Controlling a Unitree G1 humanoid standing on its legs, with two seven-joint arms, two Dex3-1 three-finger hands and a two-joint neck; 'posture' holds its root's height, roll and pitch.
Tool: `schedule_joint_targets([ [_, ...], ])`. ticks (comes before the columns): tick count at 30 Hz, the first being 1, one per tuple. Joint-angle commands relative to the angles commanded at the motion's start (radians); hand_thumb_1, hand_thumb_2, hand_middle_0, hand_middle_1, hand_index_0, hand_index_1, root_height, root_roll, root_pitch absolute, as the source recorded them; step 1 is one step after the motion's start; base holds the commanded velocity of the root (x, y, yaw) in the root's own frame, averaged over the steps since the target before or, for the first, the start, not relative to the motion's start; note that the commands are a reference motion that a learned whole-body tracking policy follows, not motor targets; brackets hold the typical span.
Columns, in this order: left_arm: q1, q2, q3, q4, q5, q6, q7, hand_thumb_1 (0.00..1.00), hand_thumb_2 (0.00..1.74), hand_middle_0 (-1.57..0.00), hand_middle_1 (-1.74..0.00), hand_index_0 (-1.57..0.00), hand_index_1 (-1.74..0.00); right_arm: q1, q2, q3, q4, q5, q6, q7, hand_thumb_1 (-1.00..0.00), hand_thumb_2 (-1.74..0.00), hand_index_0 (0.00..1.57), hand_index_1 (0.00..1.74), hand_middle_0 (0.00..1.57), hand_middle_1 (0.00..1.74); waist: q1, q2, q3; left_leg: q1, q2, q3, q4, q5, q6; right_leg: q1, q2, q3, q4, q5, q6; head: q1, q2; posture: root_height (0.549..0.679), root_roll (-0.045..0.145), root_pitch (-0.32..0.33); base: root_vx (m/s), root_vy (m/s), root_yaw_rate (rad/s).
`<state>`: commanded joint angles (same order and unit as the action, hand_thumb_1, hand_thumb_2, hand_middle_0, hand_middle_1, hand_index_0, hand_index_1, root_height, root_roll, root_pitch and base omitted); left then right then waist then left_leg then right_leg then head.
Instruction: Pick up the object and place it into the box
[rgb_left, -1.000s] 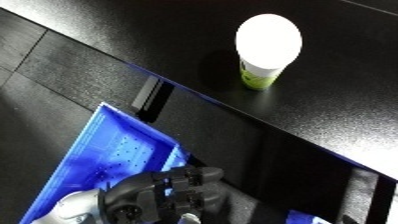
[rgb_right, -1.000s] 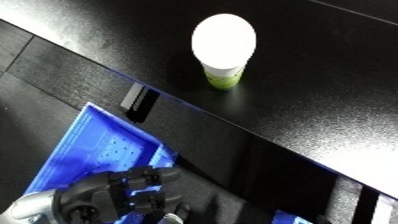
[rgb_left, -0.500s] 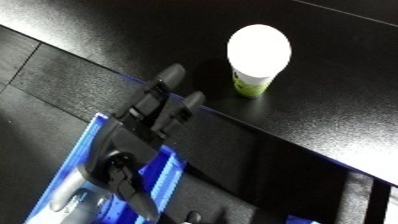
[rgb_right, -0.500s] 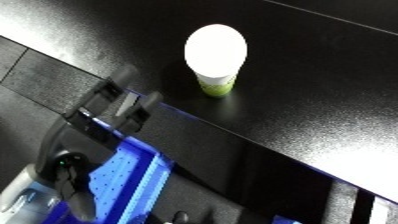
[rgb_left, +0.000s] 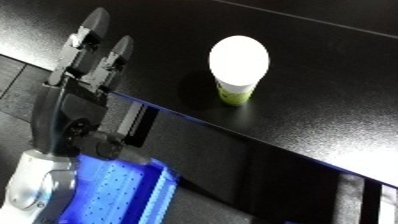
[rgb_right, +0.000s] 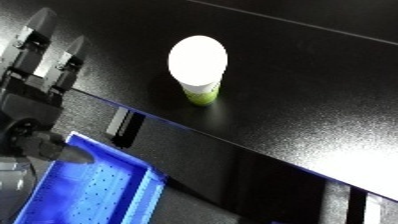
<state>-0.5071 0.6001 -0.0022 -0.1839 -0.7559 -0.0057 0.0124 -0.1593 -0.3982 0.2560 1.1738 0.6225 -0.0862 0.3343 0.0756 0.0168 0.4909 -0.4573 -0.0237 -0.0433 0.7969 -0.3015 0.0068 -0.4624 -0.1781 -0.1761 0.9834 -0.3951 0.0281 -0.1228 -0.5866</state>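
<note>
A small cup (rgb_left: 238, 65) with a white lid and a green lower part stands upright on the black table (rgb_left: 338, 75). My left hand (rgb_left: 75, 107) is raised at the left with its fingers (rgb_left: 89, 35) straight and open, reaching over the table's front edge, well to the left of the cup and not touching it. The blue bin (rgb_left: 115, 192) sits below the table's edge at the lower left, partly hidden by my left forearm (rgb_left: 40, 187). My right hand shows in neither view.
The table's front edge (rgb_left: 266, 145) runs diagonally from the upper left to the lower right, with a dark floor below it. A bright glare lies on the table at the right (rgb_left: 355, 160).
My left hand has risen from down over the bin, with its fingers now stretched out over the table's edge toward the cup. The camera has also shifted.
</note>
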Motion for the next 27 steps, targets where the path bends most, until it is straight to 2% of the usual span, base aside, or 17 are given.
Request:
schedule_joint_targets([
  [8,-0.106,0.001,-0.084,0.092,0.027,0.033,0.046,0.0,0.0,0.0,0.0,0.0,0.0,-0.02,-0.009,0.012,0.002,0.006,0.011,0.004,0.0,0.0,0.0,0.0,0.0,0.0,-0.034,-0.007,0.0,-0.005,0.01,0.016,0.012,-0.003,0.0044,-0.017,0.0054,0.015,0.003,0.012,0.0067,-0.038,0.021,0.614,0.029,-0.06,0.025,0.013,-0.088],
  [15,-0.213,-0.013,-0.189,0.185,0.01,0.089,0.041,0.0,0.0,0.0,0.0,0.0,0.0,-0.041,-0.014,0.028,-0.005,-0.002,0.035,0.001,0.0,0.0,0.0,0.0,0.0,0.0,-0.059,-0.014,0.009,-0.017,0.021,0.031,0.031,-0.01,0.012,-0.039,0.0093,0.027,0.007,0.025,0.016,-0.082,0.049,0.612,0.025,-0.058,0.0,0.016,-0.083],
  [27,-0.357,-0.039,-0.296,0.369,0.055,0.087,0.114,0.0,0.0,0.0,0.0,0.0,0.0,-0.081,-0.014,0.044,-0.012,0.011,0.053,-0.015,0.0,0.0,0.0,0.0,0.0,0.0,-0.097,-0.032,0.029,-0.04,0.033,0.052,0.047,-0.018,0.0215,-0.082,0.0183,0.045,0.004,0.048,0.0291,-0.149,0.125,0.61,0.02,-0.045,-0.017,0.018,-0.073],
])
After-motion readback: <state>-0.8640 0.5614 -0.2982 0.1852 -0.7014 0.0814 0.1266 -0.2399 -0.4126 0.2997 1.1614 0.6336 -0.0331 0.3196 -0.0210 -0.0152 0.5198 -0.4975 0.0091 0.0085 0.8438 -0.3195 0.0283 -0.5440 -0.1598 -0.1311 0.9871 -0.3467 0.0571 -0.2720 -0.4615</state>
